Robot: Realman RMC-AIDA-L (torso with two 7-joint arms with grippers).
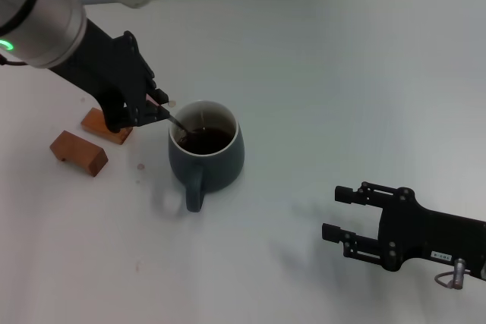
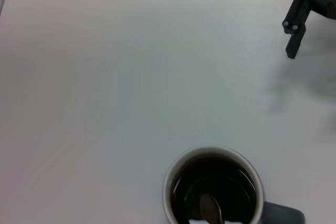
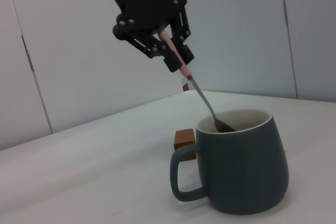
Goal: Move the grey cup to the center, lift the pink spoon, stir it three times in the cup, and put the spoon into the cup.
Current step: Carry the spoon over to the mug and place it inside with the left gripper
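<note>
nearest me, my right hand (image 1: 339,218) hovers low over the white counter (image 1: 342,73) at the near right, fingers spread and released, holding nothing. left of it and a little farther off, the grey cup (image 1: 206,155) stands upright around the middle of the counter, its loop handle turned toward me and dark liquid inside. the pink spoon (image 3: 195,88) leans into the cup from the left, its metal bowl above the liquid and its pink handle slanting up. my left hand (image 1: 157,108) is clenched on that handle, just left of the cup's rim. two brown blocks (image 1: 79,152) lie on the counter at the left, beside that hand.
</note>
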